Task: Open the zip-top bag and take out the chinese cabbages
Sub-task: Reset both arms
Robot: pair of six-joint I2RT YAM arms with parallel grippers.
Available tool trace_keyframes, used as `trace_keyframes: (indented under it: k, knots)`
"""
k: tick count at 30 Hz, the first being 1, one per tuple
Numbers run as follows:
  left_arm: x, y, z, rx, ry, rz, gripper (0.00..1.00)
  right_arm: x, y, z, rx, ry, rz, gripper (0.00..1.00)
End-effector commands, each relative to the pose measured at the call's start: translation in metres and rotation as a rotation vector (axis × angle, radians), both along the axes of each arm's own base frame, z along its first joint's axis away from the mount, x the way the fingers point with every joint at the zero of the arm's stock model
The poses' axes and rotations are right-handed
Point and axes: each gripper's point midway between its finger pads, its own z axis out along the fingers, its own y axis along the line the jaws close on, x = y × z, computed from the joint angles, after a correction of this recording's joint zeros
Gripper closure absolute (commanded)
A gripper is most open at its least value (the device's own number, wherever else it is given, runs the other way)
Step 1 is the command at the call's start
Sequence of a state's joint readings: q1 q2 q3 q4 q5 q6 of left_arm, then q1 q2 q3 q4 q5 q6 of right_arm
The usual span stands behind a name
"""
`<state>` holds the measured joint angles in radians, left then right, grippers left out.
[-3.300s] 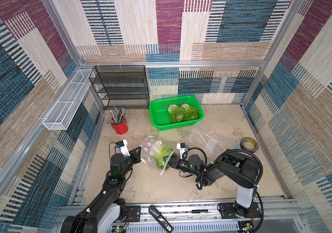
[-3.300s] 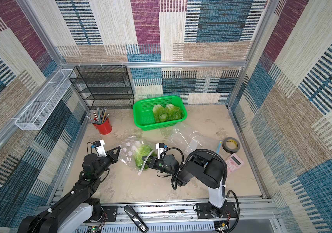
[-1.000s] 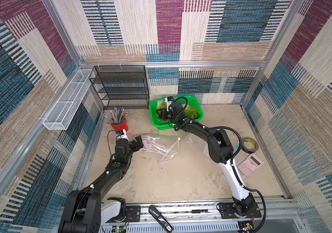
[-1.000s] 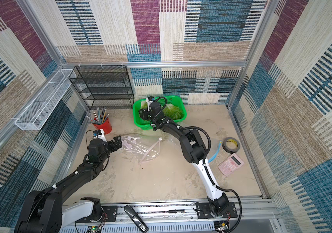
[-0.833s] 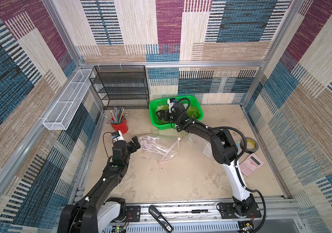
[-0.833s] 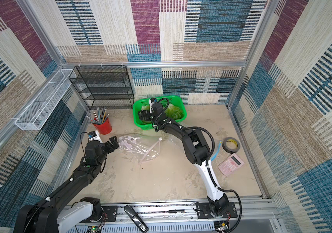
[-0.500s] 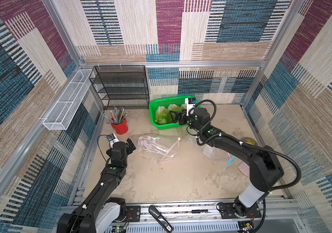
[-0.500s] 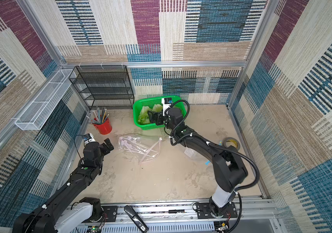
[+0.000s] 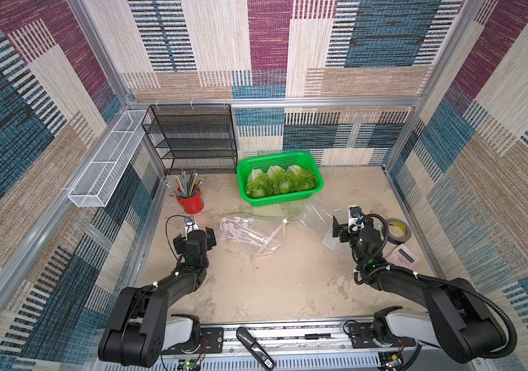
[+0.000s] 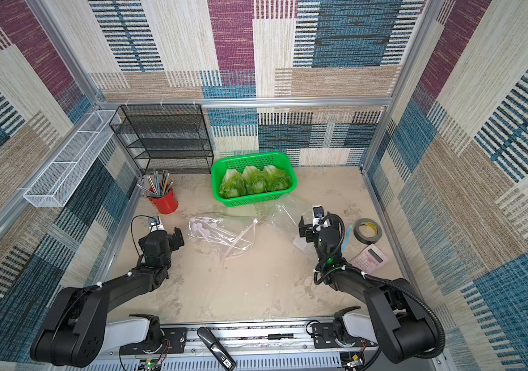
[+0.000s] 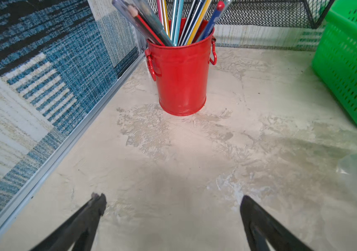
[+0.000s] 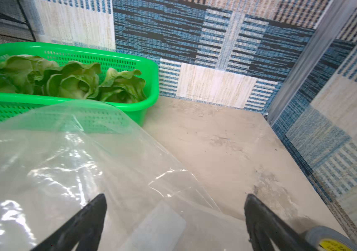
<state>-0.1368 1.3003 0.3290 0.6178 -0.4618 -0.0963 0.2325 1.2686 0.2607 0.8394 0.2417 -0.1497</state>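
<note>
As the three chinese cabbages [image 9: 280,184] lie side by side in the green basket [image 9: 283,200], upper centre of frame, the task looks complete.

Left of centre: left end effector [image 9: 195,239], jaws spread wide, holding nothing, over bare table [image 9: 272,289]. Centre: zip-top bag [image 9: 249,236], clear, slack and crumpled, nothing inside, apart from both arms. Upper centre: the cabbages, crinkled light-green leaves, paler at their far ends. They are probably light, with soft, easily bruised leaves and a firmer base, so best gripped gently across the thick middle. Right: right end effector [image 9: 339,228], jaws spread wide, holding nothing, over a second clear bag [image 9: 315,218].
</note>
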Motion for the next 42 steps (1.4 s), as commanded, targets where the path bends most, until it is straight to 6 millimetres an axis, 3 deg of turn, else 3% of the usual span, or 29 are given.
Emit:
trace_keyframes:
  k: [1, 5, 7, 9, 12, 14, 15, 16, 19, 42]
  knots:
    - [0.021, -0.015, 0.028, 0.067, -0.107, -0.116, 0.01, 0.001, -0.007, 0.026, 0.048, -0.157, 0.006, 0.01]
    - [0.022, -0.013, 0.002, 0.059, -0.162, -0.145, 0.01, 0.010, -0.015, 0.014, 0.035, -0.149, -0.007, 0.01]
    - [0.020, -0.015, 0.011, 0.063, -0.226, -0.159, 0.00, 0.016, -0.018, 0.007, 0.042, -0.132, -0.001, 0.01]
    - [0.021, -0.011, 0.004, 0.032, -0.152, -0.146, 0.01, 0.023, -0.025, 0.003, 0.072, -0.101, -0.004, 0.01]
    - [0.042, -0.012, 0.000, 0.051, -0.102, -0.157, 0.10, 0.026, -0.037, -0.002, 0.137, -0.090, 0.001, 0.01]
    - [0.042, -0.009, -0.005, 0.007, -0.045, -0.153, 0.17, 0.026, -0.040, -0.004, 0.172, -0.080, 0.032, 0.01]
    - [0.041, -0.006, -0.006, 0.009, -0.047, -0.139, 0.02, 0.025, -0.040, -0.004, 0.170, -0.084, 0.038, 0.01]
    - [0.041, -0.006, -0.004, 0.019, -0.069, -0.138, 0.00, 0.022, -0.037, -0.005, 0.167, -0.090, 0.052, 0.01]
    - [0.041, -0.006, -0.005, 0.015, -0.060, -0.140, 0.00, 0.013, -0.041, -0.006, 0.170, -0.122, 0.034, 0.01]
    - [0.042, -0.008, -0.004, 0.018, -0.075, -0.147, 0.00, 0.014, -0.041, -0.006, 0.168, -0.120, 0.033, 0.01]
